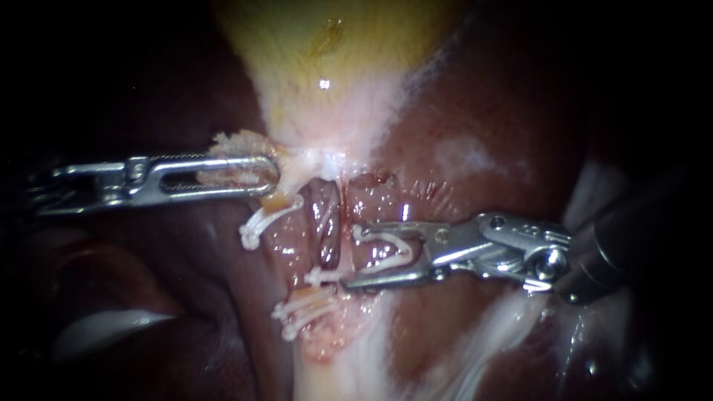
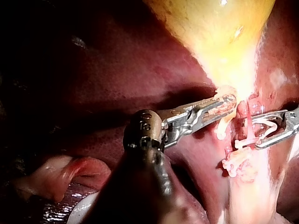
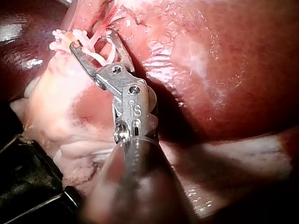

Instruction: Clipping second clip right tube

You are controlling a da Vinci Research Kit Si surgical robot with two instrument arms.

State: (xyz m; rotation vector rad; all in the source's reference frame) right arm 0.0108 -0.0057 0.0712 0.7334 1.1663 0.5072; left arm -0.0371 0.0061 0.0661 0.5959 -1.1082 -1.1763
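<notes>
**Endoscope view: loaded clip held at the right tube, jaws standing apart**

Endoscope findings, left to right.

The left instrument (image 1: 272, 177) comes in from the left. Its slotted jaws are clamped together on pale tissue at the narrow end of the gallbladder (image 1: 334, 52).

Just below those jaws lies an upper clip (image 1: 260, 223), white. Two lower clips lie further down the same side.

The right tube (image 1: 328, 226), reddish and twisted, runs top to bottom between these clips and the right instrument. A fourth clip (image 1: 319, 277) sits at its lower part, touching the tip of the right instrument's lower jaw.

The right instrument (image 1: 347, 258) comes in from the right across the liver (image 1: 483, 119). Its jaws stand well apart and hold a loaded clip (image 1: 386, 249) between them, both jaws touching it. The tube stands at the jaw tips, just ahead of the loaded clip. Whether it is inside the mouth cannot be told.

The right wrist view shows the same spread jaws carrying the white clip.

Count:
- Instruments: two.
- White clips: five, four set on tissue and one carried.
</notes>
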